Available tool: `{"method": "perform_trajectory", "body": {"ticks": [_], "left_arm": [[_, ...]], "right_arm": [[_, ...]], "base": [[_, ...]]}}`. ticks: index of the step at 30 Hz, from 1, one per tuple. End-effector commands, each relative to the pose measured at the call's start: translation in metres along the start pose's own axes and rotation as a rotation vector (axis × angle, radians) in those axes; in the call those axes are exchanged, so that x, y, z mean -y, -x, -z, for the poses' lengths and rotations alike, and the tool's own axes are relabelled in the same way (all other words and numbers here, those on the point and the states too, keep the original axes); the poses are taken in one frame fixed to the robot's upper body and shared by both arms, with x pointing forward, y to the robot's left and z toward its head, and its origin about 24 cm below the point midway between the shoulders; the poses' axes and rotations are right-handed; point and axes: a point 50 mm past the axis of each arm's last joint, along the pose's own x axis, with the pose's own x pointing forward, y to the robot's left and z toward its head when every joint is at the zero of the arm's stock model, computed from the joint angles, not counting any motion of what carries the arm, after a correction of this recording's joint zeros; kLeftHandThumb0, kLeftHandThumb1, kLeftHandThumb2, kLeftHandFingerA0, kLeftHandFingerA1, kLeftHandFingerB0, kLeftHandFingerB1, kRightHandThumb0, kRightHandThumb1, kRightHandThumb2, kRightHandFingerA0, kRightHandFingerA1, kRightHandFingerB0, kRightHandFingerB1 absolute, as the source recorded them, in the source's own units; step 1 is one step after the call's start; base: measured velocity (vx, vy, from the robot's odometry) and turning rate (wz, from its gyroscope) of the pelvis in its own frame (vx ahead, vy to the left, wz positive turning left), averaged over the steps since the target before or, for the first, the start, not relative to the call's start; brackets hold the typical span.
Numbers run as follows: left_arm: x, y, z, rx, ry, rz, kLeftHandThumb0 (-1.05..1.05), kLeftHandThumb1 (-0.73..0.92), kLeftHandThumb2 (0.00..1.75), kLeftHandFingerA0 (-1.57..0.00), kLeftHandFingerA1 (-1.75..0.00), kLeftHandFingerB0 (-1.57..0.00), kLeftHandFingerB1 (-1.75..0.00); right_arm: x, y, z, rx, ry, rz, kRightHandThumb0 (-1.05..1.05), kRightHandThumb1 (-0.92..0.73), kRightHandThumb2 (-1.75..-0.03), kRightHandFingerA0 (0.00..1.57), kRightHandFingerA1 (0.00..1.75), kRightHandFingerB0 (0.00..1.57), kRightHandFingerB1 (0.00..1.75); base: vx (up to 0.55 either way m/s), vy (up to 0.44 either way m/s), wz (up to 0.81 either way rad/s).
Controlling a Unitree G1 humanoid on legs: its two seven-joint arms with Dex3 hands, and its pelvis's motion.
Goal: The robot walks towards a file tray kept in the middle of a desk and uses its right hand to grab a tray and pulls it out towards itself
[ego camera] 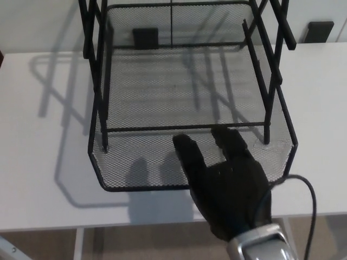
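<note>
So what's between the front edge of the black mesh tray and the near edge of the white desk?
In the head view, mostly bare white desk, crossed by the robot's black right hand reaching over the black mesh tray, plus a thin black cable on the right.

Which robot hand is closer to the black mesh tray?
The right hand. Its fingers reach over the front rim of the bottom mesh tray, which sticks out from the rack. The left hand isn't in the picture, so its distance can't be judged.
</note>
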Motion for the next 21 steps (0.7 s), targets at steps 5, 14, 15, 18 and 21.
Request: {"method": "perform_trajectory", "body": {"ticks": [5,14,15,18,21], "left_arm": [[-0.005,0.001,-0.002,0.032,-0.065,-0.004,-0.64,0.46,0.56,-0.79,-0.75,-0.48,-0.65],[-0.004,0.001,-0.002,0.023,-0.073,-0.003,-0.63,0.45,0.55,-0.79,-0.74,-0.48,-0.64],[-0.004,0.001,-0.002,0.018,-0.078,-0.003,-0.63,0.45,0.55,-0.79,-0.74,-0.48,-0.64],[-0.005,0.001,-0.002,0.031,-0.062,0.000,-0.64,0.46,0.57,-0.80,-0.75,-0.48,-0.65],[-0.005,0.002,-0.001,0.027,-0.060,-0.006,-0.65,0.31,0.82,-0.74,-0.75,-0.47,-0.68]], "right_arm": [[-0.001,0.042,-0.031,0.112,-0.169,-0.069,-0.30,-0.10,-0.75,0.03,0.53,0.00,0.48],[-0.009,0.068,-0.036,0.128,-0.212,-0.110,-0.31,-0.10,-0.76,0.03,0.53,0.00,0.49],[-0.011,0.069,-0.035,0.125,-0.210,-0.117,-0.31,-0.10,-0.76,0.03,0.53,0.00,0.49],[-0.020,0.076,-0.034,0.113,-0.242,-0.154,-0.30,-0.11,-0.75,0.03,0.53,0.00,0.48],[-0.033,0.083,-0.034,0.102,-0.234,-0.191,-0.30,-0.10,-0.75,0.03,0.53,0.00,0.48]], "base": [[0.00,0.000,0.00],[0.00,0.000,0.00],[0.00,0.000,0.00],[0.00,0.000,0.00],[0.00,0.000,0.00]]}}
